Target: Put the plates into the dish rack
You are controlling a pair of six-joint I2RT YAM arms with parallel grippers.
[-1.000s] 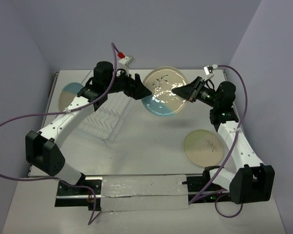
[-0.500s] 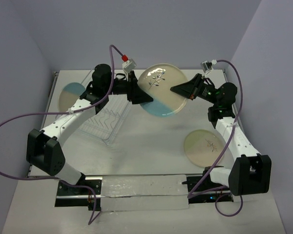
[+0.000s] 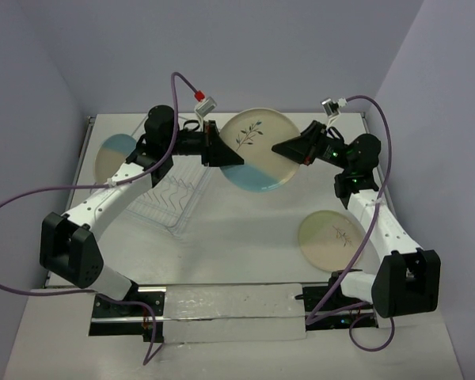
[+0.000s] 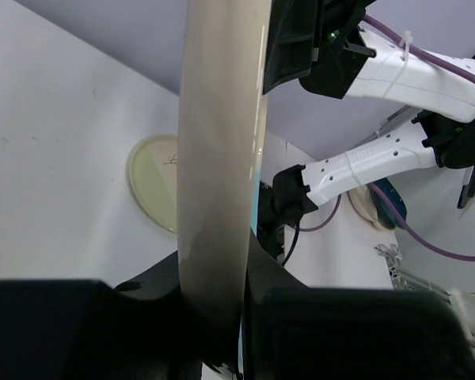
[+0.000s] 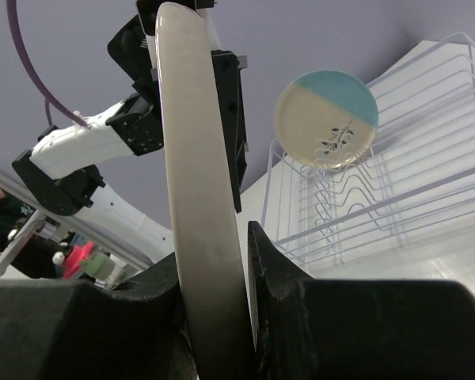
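Plate (image 3: 259,150): cream, light-blue segment, dark twig drawing

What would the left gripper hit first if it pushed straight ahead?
The left gripper is shut on the lifted plate. Straight ahead across that plate, it would probably meet the right gripper, clamped on the opposite rim.

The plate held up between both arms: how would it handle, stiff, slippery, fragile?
Probably rigid: the plate, held at opposite edges by the left pincer and right pincer, shows no sag. Likely slippery: its surface looks glossy. It looks ceramic, so probably breakable if dropped.
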